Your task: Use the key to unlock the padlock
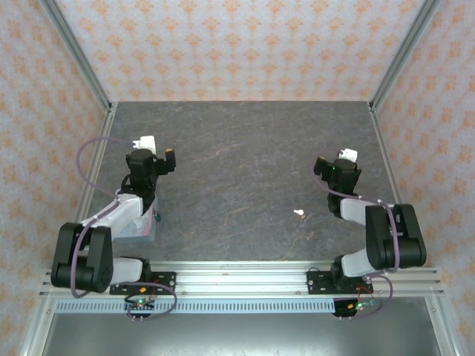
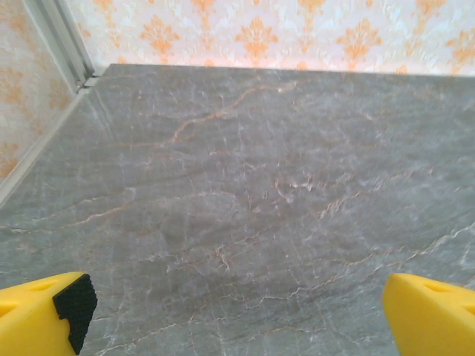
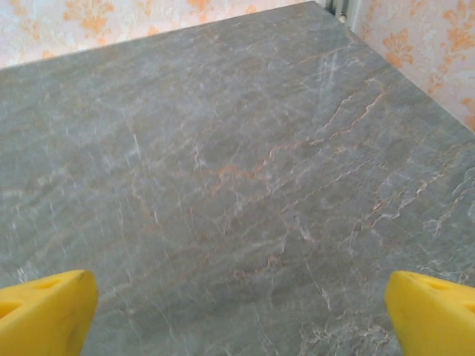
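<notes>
A grey stone table (image 1: 237,141) is seen from above, with walls (image 1: 237,44) of pale paper and orange flowers around it. The two arms are bolted to a metal rail (image 1: 237,278) at the near edge.

The key (image 1: 299,213) is seen as a tiny white speck. It is laid flat on the bare table, on the right half, near the right arm (image 1: 371,222) but not touched by it. It is well apart from the left arm (image 1: 122,211).

A pale blue tin (image 1: 142,228) is partly hidden under the left arm. Just beside the tin's right edge, a tiny dark thing is seen, and this looks to be the padlock (image 1: 157,216). It is too small for its parts to be made out. The padlock and the key are kept far apart, with a wide patch of table between them.

The left gripper (image 2: 236,315) is held wide open above the table. Its yellow fingers (image 2: 44,315) are seen at the two bottom corners of the left wrist view, and nothing is held between them.

The right gripper (image 3: 241,311) is spread wide too. Nothing is gripped by it, and bare grey table is seen between its fingers (image 3: 48,311).
</notes>
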You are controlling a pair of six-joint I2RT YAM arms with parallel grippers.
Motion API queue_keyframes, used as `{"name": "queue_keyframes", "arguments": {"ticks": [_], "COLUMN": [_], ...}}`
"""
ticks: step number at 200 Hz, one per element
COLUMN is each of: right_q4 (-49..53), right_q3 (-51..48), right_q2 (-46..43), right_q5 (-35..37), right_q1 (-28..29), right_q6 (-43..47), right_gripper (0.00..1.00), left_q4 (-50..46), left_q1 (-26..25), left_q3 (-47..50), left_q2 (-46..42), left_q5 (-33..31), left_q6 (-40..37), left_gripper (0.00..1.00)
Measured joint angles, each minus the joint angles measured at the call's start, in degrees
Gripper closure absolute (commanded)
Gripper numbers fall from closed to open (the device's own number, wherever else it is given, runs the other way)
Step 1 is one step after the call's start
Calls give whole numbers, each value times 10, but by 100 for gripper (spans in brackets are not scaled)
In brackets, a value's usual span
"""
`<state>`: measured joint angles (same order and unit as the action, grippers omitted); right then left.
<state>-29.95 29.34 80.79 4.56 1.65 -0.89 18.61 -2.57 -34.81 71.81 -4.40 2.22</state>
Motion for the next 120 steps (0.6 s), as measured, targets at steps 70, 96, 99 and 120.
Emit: {"name": "queue_keyframes", "arguments": {"ticks": [70,96,99,120], "right_q4": [223,283,289,331], "right_q3": [110,134,136,156], "right_q2": [-86,-111,-113,-115], "right_q5": [-42,-96,-101,-151], "right_q1": [-4,-3,-3,0], "right_q6": [-104,-143,-147,-175], "right_gripper": [1,1,1,1], "left_q4": [-310,-426,-438,-502], "left_q1": [45,89,93,111], "left_q3": [-112,-140,-140,-139], "left_q2": [-89,-90,-90,-89], "left_q5": [-124,-132,-132,-127], "left_q6": [181,256,265,301], "left_gripper": [0,0,0,0]}}
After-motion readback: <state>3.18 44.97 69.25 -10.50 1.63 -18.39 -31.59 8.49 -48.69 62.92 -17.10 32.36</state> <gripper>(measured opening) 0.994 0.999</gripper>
